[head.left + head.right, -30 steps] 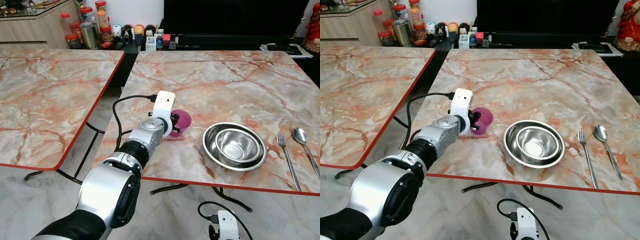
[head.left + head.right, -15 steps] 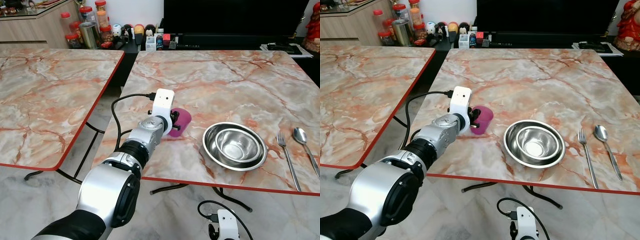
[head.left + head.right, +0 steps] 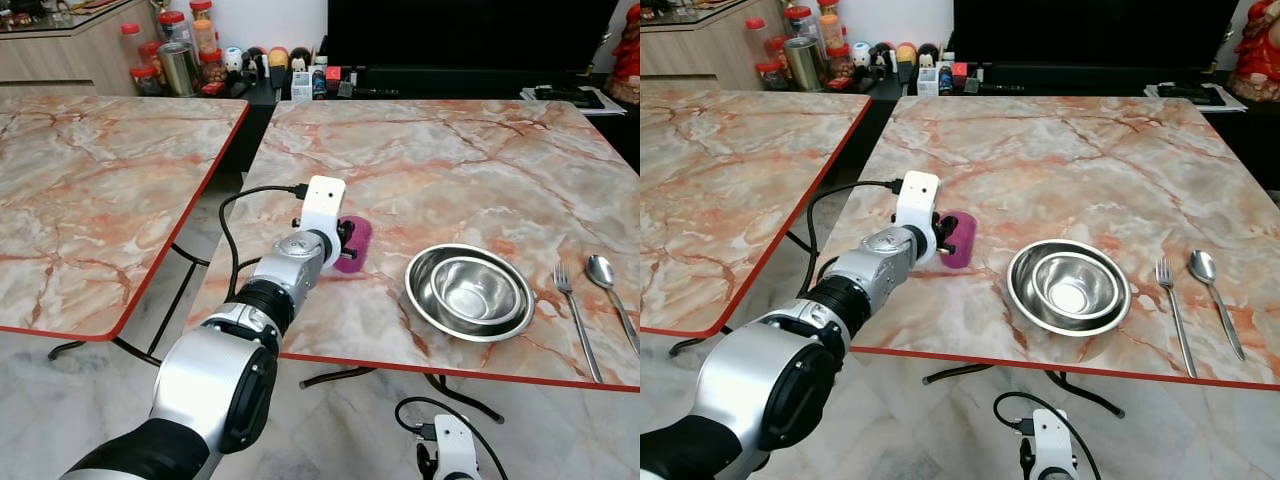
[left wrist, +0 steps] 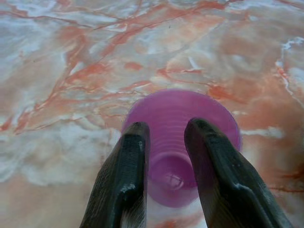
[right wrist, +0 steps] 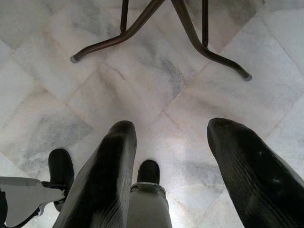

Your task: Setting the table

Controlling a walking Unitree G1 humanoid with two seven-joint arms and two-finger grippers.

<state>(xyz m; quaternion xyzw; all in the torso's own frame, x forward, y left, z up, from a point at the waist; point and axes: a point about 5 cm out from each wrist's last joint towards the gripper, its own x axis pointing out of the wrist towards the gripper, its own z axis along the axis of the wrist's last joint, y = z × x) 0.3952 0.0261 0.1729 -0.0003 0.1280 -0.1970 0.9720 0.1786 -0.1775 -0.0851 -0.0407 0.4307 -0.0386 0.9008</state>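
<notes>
A purple plastic cup (image 3: 357, 243) is about upright just over the near left part of the marble table (image 3: 450, 160), mouth turned up towards my left gripper's camera. In the left wrist view the two black fingers (image 4: 130, 156) stand apart in front of the cup's mouth. Two nested steel bowls (image 3: 468, 291) stand to the right, then a fork (image 3: 575, 320) and a spoon (image 3: 610, 292). My right gripper (image 5: 171, 128) hangs open over the floor.
A second marble table (image 3: 80, 190) with a red edge stands to the left across a narrow gap. Jars and small figures (image 3: 180, 55) line a low cabinet behind, beside a dark screen (image 3: 470, 35). Table legs (image 5: 190, 33) cross the tiled floor below.
My left wrist has hardly turned, but the cup has tilted: the cup went from showing its rounded side, to its rim upward, to standing about upright now. Bowls and cutlery stayed put.
</notes>
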